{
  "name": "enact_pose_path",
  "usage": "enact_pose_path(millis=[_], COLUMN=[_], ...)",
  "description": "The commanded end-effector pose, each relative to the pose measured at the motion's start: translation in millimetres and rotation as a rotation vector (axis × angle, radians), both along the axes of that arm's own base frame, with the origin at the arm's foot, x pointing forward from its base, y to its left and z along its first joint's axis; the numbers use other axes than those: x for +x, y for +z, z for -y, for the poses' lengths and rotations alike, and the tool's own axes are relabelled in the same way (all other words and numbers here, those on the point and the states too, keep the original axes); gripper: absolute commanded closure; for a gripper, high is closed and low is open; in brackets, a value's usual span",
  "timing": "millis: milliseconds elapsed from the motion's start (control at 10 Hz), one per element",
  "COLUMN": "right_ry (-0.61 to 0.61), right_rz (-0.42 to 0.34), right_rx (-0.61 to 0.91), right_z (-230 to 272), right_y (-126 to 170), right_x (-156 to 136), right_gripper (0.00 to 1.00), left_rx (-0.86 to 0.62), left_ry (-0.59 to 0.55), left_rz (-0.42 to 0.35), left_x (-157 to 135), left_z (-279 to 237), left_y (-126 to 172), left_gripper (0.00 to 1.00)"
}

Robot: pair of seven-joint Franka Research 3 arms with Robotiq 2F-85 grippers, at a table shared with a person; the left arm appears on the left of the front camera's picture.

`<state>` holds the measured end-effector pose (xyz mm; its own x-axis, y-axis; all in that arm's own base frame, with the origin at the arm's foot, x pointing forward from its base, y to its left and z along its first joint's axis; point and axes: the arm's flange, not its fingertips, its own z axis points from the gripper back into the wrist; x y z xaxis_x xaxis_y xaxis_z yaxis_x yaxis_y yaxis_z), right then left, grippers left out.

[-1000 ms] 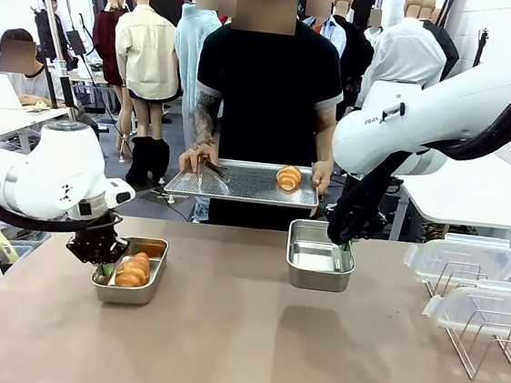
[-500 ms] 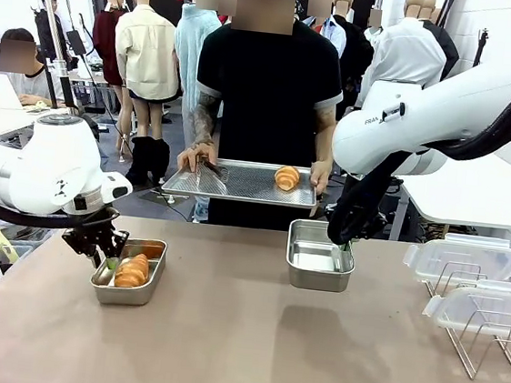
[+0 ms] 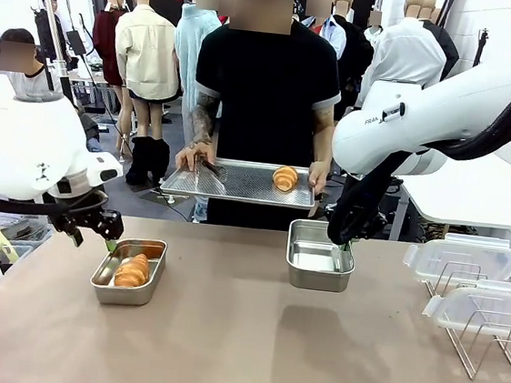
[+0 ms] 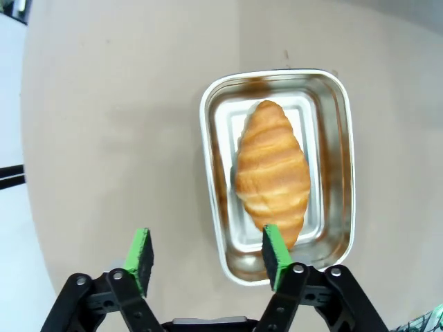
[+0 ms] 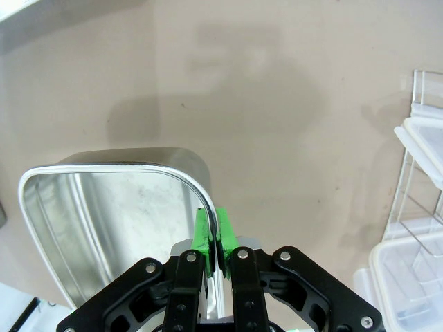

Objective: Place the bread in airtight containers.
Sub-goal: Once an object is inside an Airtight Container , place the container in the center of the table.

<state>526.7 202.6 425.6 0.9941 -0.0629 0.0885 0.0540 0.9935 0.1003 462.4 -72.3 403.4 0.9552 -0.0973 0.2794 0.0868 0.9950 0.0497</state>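
The left gripper point(image 3: 95, 237) has let go and lifted. A second ago it was down at the small, rectangular, shiny left steel tub point(image 3: 126, 295), shut on its left rim beside a golden-brown ridged croissant roll point(image 3: 132, 270). Now it hangs above and just outside the tub's left edge, with its green pads wide apart and nothing between them.

In the left wrist view the roll point(image 4: 271, 173) lies lengthwise on the floor of the left steel tub point(image 4: 208, 138), free of the left gripper point(image 4: 208, 254) above it. The tub sits on the beige counter point(image 3: 238, 354), near its left edge, about where it was.

The right gripper point(image 3: 346, 245) has not changed. It is clamped on the near right rim of the right steel tub point(image 3: 317, 280), a matching tub at the far side of the counter. In the right wrist view the right gripper point(image 5: 214, 232) has its pads pinched together on the thin rolled edge of that tub point(image 5: 104, 228).

Across the counter, the person holds a large flat steel serving tray point(image 3: 238, 182) in both hands, at about the same height as before. A second croissant roll point(image 3: 284, 177) lies on its right part. Two clear plastic lids point(image 3: 463, 259) rest on wire racks point(image 3: 477, 343) at the counter's right end.
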Motion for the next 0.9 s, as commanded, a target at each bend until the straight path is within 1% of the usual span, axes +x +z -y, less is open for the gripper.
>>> enact_pose_path(millis=[0, 100, 300, 400, 500, 600, 700, 800], right_ry=[0.008, 0.008, 0.008, 0.008, 0.008, 0.008, 0.008, 0.008], right_rz=[0.005, 0.005, 0.005, 0.005, 0.005, 0.005, 0.005, 0.005], right_rx=[0.002, 0.002, 0.002, 0.002, 0.002, 0.002, 0.002, 0.002], right_z=[-1, -1, -1, -1, -1, -1, -1, -1], right_y=[2, 2, 2, 2, 2, 2, 2, 2], right_x=[2, 2, 2, 2, 2, 2, 2, 2], right_gripper=[1.00, 1.00, 1.00, 1.00, 1.00, 1.00, 1.00, 1.00], left_rx=[0.068, 0.069, 0.043, 0.062, 0.059, 0.022, -0.012, -0.023], left_ry=[0.008, 0.044, -0.019, 0.019, 0.016, 0.027, 0.038, 0.085], left_rz=[-0.001, -0.007, -0.019, -0.028, -0.075, -0.090, -0.088, -0.084], left_x=[-10, -11, -16, -16, -13, -10, -6, 1], left_z=[-20, -36, -71, -86, -108, -128, -141, -148], left_y=[18, 33, 60, 65, 67, 67, 63, 59], left_gripper=[0.00, 0.00, 0.00, 0.00, 0.00, 0.00, 0.00, 0.00])
